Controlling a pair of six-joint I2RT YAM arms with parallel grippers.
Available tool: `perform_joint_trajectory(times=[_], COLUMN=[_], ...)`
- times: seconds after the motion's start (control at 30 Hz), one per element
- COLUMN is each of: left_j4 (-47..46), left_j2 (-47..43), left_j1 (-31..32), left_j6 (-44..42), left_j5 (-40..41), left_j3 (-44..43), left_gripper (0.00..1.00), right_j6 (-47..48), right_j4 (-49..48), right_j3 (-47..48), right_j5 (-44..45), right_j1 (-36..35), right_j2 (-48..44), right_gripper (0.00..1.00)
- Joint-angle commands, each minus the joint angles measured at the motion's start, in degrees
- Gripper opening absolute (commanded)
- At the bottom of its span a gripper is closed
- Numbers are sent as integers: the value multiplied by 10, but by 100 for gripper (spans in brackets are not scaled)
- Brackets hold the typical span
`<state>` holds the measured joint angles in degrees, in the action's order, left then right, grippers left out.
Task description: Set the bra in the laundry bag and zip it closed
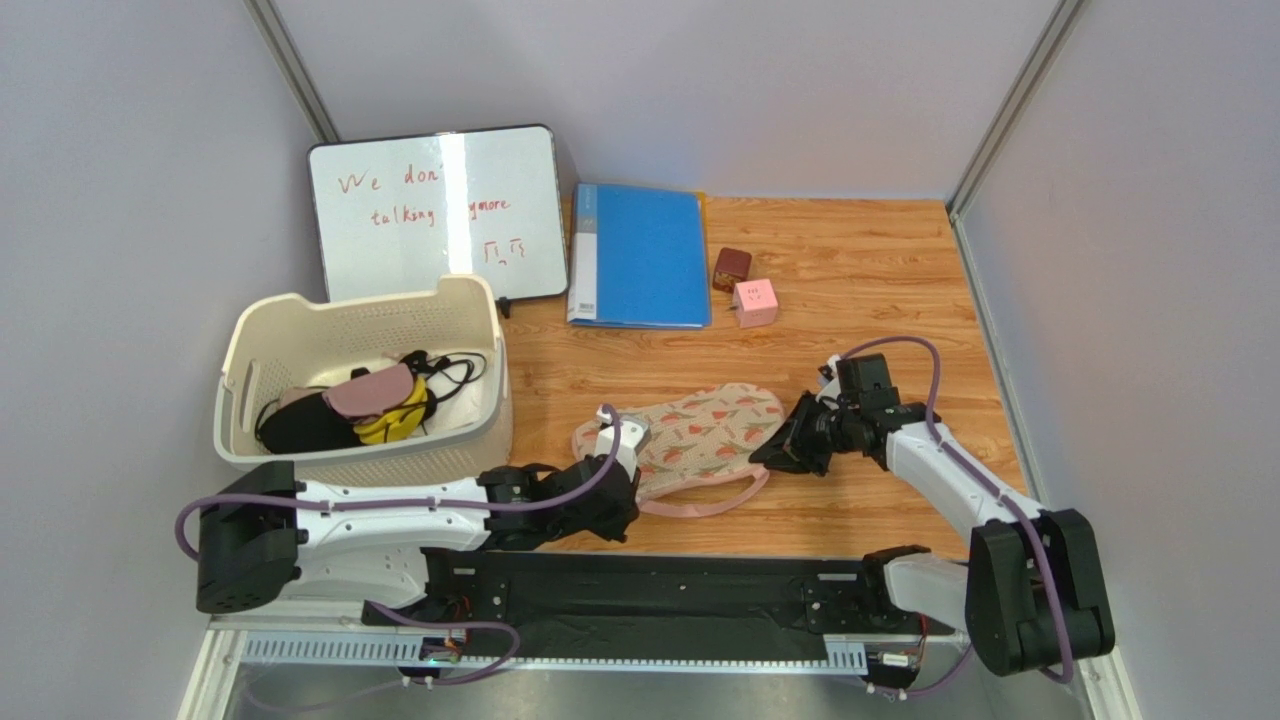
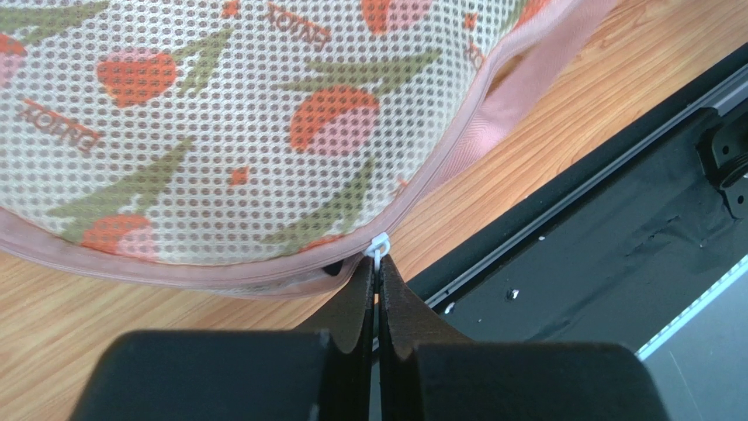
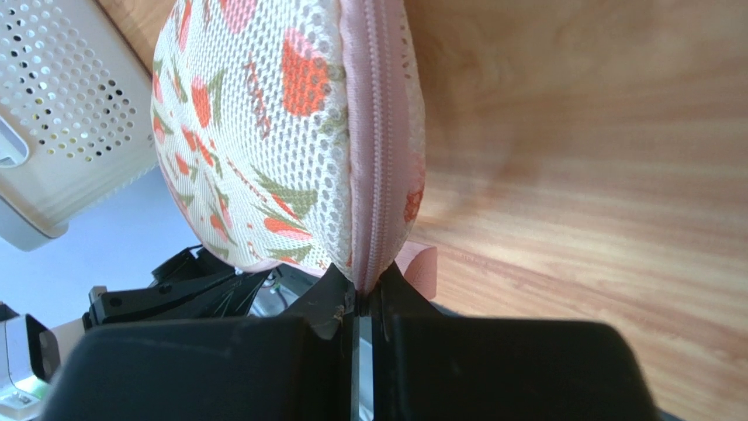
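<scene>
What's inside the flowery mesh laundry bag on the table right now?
Nothing inside shows. The peanut-shaped, beige-pink printed mesh laundry bag has its pink zip edging shut where the right wrist view shows it. The printed mesh hides any contents.

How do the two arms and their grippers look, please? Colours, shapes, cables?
The left arm and right arm have white shells, black joints and a looping mauve cable each. The left gripper and right gripper are black, with fingers tapering to thin tips.
</scene>
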<state>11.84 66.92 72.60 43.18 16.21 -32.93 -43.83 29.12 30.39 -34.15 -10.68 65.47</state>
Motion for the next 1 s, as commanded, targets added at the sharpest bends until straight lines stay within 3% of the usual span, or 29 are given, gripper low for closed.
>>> perform_joint_trajectory(times=[0.0, 0.07, 0.17, 0.2, 0.3, 0.5, 0.53, 0.57, 0.7, 0.87, 0.97], left_j4=[18, -16, -114, -140, -164, -164, -164, -163, -161, -145, -132], left_j2=[-11, -2, 23, 47, 109, 182, 185, 185, 172, 140, 104], left_j1=[-1, -1, -3, -4, -6, -9, -9, -8, -11, -17, -21], left_j6=[-1, -2, 2, 2, -1, -13, -18, -19, -17, -13, -3], left_j5=[-12, -20, -44, -51, -56, -67, -69, -68, -62, -44, -23], left_j3=[-1, -9, -2, -6, -48, -115, -123, -125, -119, -100, -79], left_gripper=[0, 0, 0, 0, 0, 0, 0, 0, 0, 0, 0], right_j6=[64, 87, 96, 95, 96, 74, 71, 74, 110, 93, 110], right_j4=[-50, -41, -22, -14, 22, 105, 116, 144, 207, 232, 233], right_j3=[61, 79, 109, 114, 117, 99, 97, 99, 120, 132, 143], right_j5=[53, 67, 64, 64, 96, 194, 209, 242, 318, 263, 275], right_j1=[-2, -20, -50, -54, -54, -53, -53, -53, -51, -51, -48], right_j2=[41, 64, 86, 89, 70, -39, -70, -83, -127, -148, -143], right_gripper=[0, 5, 40, 59, 78, 89, 90, 96, 100, 100, 100])
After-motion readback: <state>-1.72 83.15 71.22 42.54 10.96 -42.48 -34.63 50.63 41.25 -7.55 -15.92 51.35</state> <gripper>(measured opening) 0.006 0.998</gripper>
